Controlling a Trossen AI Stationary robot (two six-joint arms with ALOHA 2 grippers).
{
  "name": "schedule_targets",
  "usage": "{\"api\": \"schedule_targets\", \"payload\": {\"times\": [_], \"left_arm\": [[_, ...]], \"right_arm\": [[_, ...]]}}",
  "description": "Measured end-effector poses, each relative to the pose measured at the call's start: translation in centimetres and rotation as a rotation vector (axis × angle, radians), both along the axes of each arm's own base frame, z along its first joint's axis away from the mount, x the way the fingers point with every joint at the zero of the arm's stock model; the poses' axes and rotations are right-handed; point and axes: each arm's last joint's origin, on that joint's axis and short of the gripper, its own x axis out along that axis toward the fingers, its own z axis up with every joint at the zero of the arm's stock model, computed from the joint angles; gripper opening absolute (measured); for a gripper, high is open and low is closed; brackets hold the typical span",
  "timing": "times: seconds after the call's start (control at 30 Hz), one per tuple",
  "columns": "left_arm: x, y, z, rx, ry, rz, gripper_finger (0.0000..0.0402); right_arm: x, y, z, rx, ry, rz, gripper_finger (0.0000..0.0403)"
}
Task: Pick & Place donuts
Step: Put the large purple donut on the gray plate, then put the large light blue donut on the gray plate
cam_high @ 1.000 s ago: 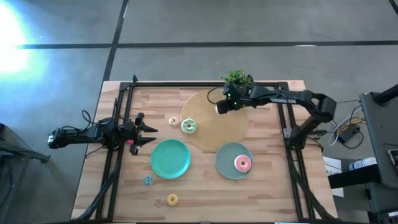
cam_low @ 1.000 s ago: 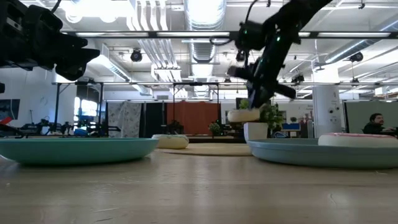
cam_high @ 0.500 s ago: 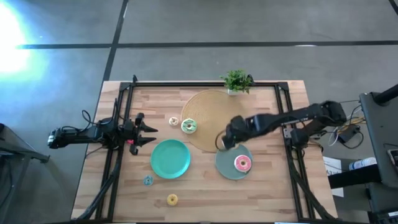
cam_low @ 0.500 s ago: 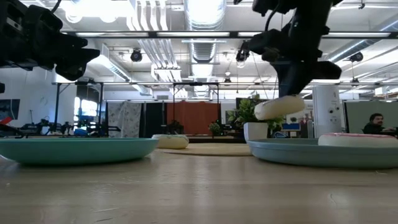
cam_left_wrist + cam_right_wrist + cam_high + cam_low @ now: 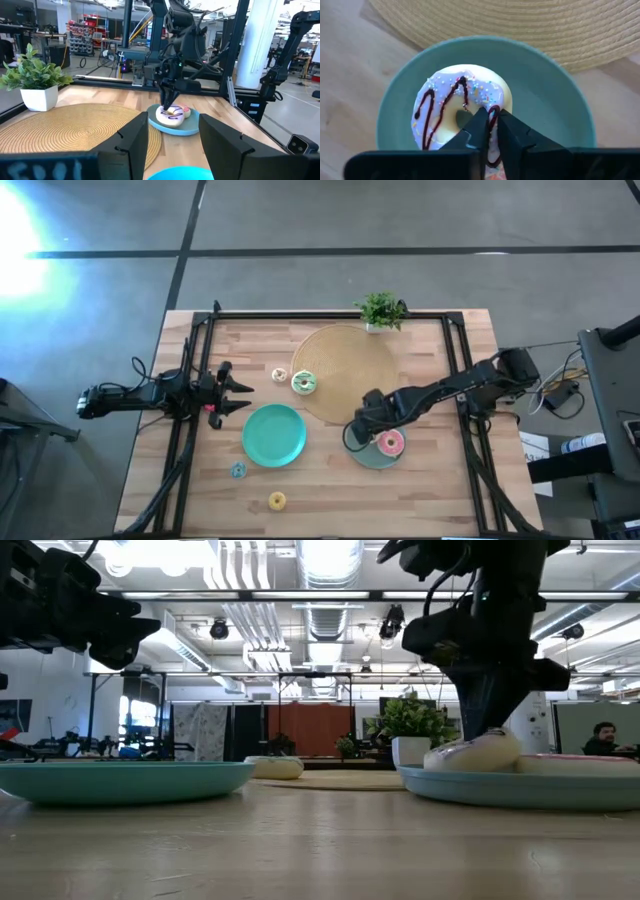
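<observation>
Right arm stretched from right table edge toward table centre, wrist bent down. Right gripper (image 5: pixel 356 432) low, fingers (image 5: pixel 487 131) nearly together, pinching one side of ring. Left arm at left table edge, level; left gripper (image 5: pixel 243 393) open, fingers (image 5: pixel 131 145) spread.

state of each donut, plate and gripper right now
white sprinkled donut: held, lowered onto grey-green plate
pink donut: lying on that plate
green-iced donut: on the tan mat's edge
teal plate: empty
right gripper: shut on the donut
left gripper: open, waiting at table's left
</observation>
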Motion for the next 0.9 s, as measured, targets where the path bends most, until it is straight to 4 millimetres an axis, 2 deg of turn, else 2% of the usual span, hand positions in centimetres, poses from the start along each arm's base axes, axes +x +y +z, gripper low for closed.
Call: {"api": "schedule_targets", "payload": {"times": [0.3,0.43,0.5,0.7,0.83,0.9], "left_arm": [[0.0,0.0,0.0,0.000,0.000,0.000,0.0149],[0.0,0.0,0.0,0.000,0.000,0.000,0.0149],[0.0,0.0,0.0,0.000,0.000,0.000,0.0149],[0.0,0.0,0.0,0.000,0.000,0.000,0.0149],[0.0,0.2,0.1,0.004,-0.008,0.053,0.0149],[0.0,0.3,0.6,-0.133,-0.063,0.106,0.0149]], "right_arm": [[-0.3,-0.1,0.5,-0.031,-0.004,0.015,0.0166],[-0.5,-0.3,1.0,-0.052,-0.017,0.018,0.0210],[-0.6,-0.5,2.0,-0.089,-0.059,-0.006,0.0220],[-0.6,-1.9,6.9,-0.248,-0.252,-0.084,0.0224],[-0.7,-2.9,8.5,-0.253,-0.304,-0.131,0.0220],[-0.6,-3.0,8.7,-0.256,-0.310,-0.131,0.0219]]}}
